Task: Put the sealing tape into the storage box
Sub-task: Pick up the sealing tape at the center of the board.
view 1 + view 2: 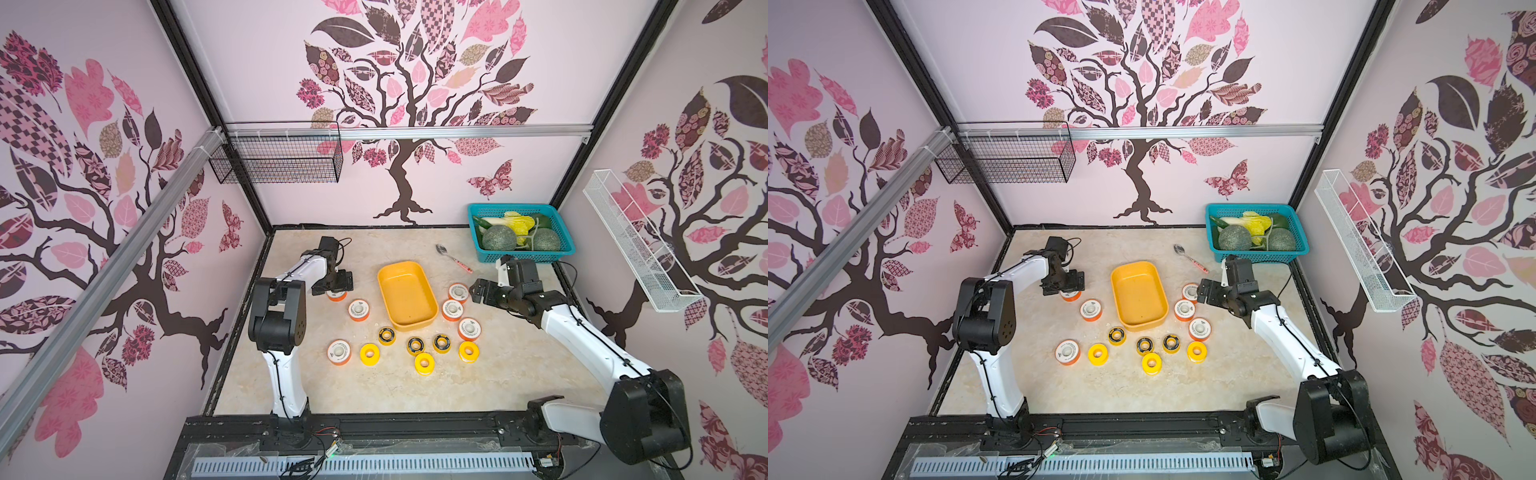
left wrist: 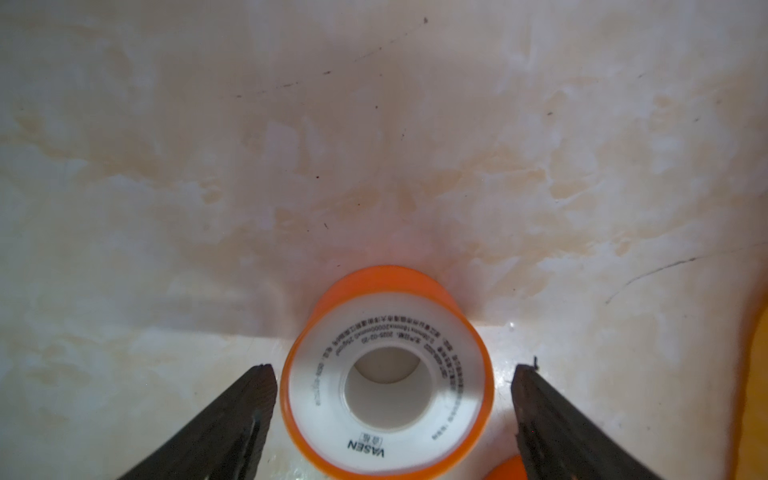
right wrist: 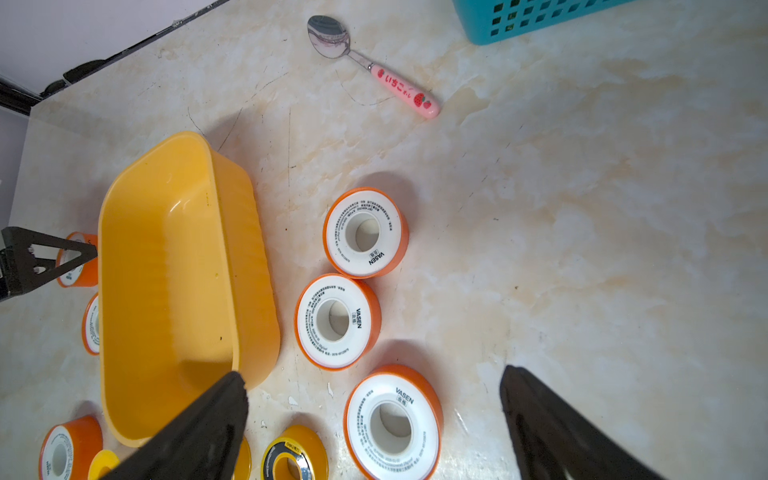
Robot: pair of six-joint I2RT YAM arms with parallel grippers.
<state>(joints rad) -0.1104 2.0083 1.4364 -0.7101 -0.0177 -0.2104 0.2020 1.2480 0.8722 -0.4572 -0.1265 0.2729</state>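
Observation:
The storage box [image 1: 407, 299], a shallow yellow-orange tub, stands empty mid-table. Sealing tape rolls lie flat around it: orange ones with white faces [image 1: 358, 309] [image 1: 452, 309], all-yellow ones [image 1: 369, 354] and black ones with yellow rings [image 1: 415, 345]. My left gripper [image 1: 334, 290] is low over the far-left orange roll [image 2: 386, 390]. Its jaws are open, one on each side of the roll, with a gap on both sides. My right gripper [image 3: 374, 378] hovers open and empty above the orange rolls [image 3: 392, 424] right of the box [image 3: 166, 270].
A teal basket [image 1: 486, 253] of vegetables stands at the back right, with a pink-handled spoon [image 1: 453, 257] lying beside it. A black wire basket [image 1: 278, 158] hangs on the back wall and a white one [image 1: 640, 245] on the right wall.

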